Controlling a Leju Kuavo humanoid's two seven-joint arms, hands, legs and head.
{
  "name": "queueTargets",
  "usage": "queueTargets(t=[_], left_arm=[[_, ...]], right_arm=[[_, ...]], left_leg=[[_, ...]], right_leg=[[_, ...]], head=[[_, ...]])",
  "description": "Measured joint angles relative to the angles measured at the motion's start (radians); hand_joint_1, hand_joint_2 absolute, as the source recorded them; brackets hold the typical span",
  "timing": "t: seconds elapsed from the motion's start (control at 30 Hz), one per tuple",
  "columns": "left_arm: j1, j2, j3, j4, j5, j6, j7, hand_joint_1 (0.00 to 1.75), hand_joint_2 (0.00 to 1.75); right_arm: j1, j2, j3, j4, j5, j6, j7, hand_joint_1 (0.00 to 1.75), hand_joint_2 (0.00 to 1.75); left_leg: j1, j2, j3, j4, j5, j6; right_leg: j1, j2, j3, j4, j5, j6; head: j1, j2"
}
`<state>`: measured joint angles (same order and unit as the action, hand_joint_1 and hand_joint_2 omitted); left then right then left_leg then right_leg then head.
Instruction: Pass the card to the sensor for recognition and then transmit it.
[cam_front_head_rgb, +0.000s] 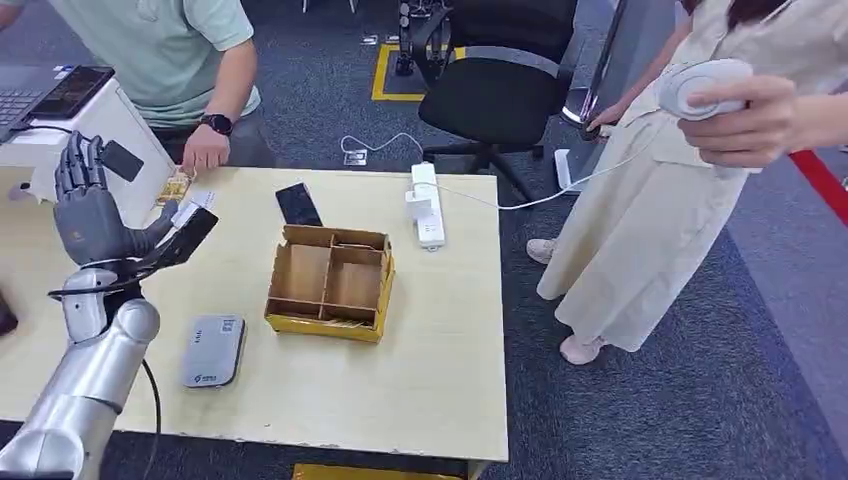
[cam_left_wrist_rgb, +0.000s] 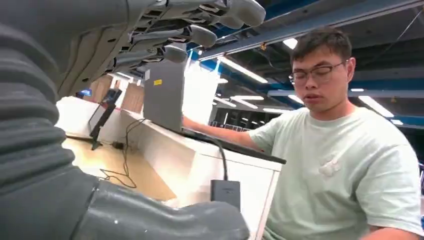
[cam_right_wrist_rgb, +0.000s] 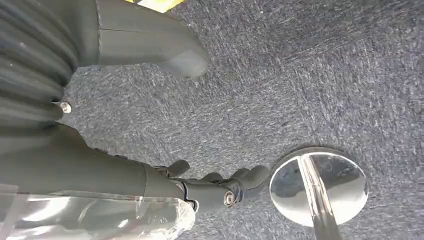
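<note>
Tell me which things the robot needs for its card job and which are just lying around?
For the job:
- card, held up by the left hand
- grey sensor on the table

Just lying about:
- divided cardboard box
- black phone
- white power strip
- office chair
- laptop

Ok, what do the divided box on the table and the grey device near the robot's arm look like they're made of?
The divided box looks like brown cardboard: matte, with thin flat partition walls and a yellow printed outer face. The grey device looks like moulded plastic with a smooth, slightly satin shell and rounded corners; metal can't be ruled out.
</note>
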<state>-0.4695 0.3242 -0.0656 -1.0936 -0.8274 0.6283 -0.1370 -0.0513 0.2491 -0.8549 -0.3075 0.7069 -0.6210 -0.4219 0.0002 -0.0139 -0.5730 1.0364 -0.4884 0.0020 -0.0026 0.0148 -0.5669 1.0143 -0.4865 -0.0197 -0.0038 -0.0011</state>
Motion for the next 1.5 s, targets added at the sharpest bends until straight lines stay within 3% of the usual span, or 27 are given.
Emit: queueTargets(t=[0.3,0.53,0.73,0.93,1.1,1.23,1.5], left_arm=[[0.124,-0.004,0.051,-0.147,0.073,-0.001,-0.034,0.00,1.75],[0.258,-0.078,0.097,-0.328,0.176,0.000,-0.087,0.00,1.75],[0.413,-0.152,0.099,-0.512,0.184,0.005,-0.117,0.00,1.75],[0.494,-0.197,0.104,-0.628,0.223,0.016,-0.140,0.00,1.75],[0.574,-0.255,0.103,-0.726,0.161,0.037,-0.177,0.00,1.75],[0.621,-0.300,0.101,-0.774,0.076,0.042,-0.156,0.00,1.75],[0.647,-0.341,0.100,-0.803,0.085,0.042,-0.156,0.00,1.75]], right_arm=[[-0.006,0.000,0.000,-0.001,0.018,0.000,0.002,0.00,1.75],[-0.002,0.000,0.000,-0.005,0.014,-0.002,0.003,0.00,1.75],[0.012,0.008,-0.004,-0.022,0.024,-0.002,0.010,0.00,1.75],[0.026,0.020,-0.006,-0.048,0.047,-0.002,0.030,0.00,1.75],[0.042,0.038,-0.007,-0.080,0.097,0.008,0.052,0.00,1.75],[0.048,0.047,-0.007,-0.095,0.144,0.033,0.063,0.00,1.75],[0.055,0.055,-0.007,-0.110,0.161,0.036,0.067,0.00,1.75]], left_leg=[[0.000,0.000,0.000,0.000,0.000,0.000],[0.000,0.000,0.000,0.000,-0.001,0.001],[0.000,0.000,0.000,0.000,-0.002,0.001],[0.000,0.000,0.000,0.000,-0.002,0.002],[0.000,0.000,0.000,0.000,-0.002,0.002],[-0.001,0.000,0.000,0.000,-0.002,0.002],[-0.001,0.000,0.000,0.000,-0.002,0.002]], right_leg=[[0.000,0.000,0.000,0.000,0.000,0.000],[0.000,0.000,0.000,-0.001,0.000,0.000],[0.000,0.000,0.000,-0.001,0.000,0.001],[0.000,-0.001,0.000,-0.001,0.000,0.001],[0.000,-0.001,0.000,-0.001,-0.001,0.001],[0.000,-0.001,0.000,-0.002,-0.001,0.001],[0.000,-0.001,0.000,-0.002,0.000,0.001]], head=[[0.000,0.000],[0.000,0.000],[0.000,0.000],[0.000,0.000],[0.000,0.000],[0.000,0.000],[0.001,0.000]])
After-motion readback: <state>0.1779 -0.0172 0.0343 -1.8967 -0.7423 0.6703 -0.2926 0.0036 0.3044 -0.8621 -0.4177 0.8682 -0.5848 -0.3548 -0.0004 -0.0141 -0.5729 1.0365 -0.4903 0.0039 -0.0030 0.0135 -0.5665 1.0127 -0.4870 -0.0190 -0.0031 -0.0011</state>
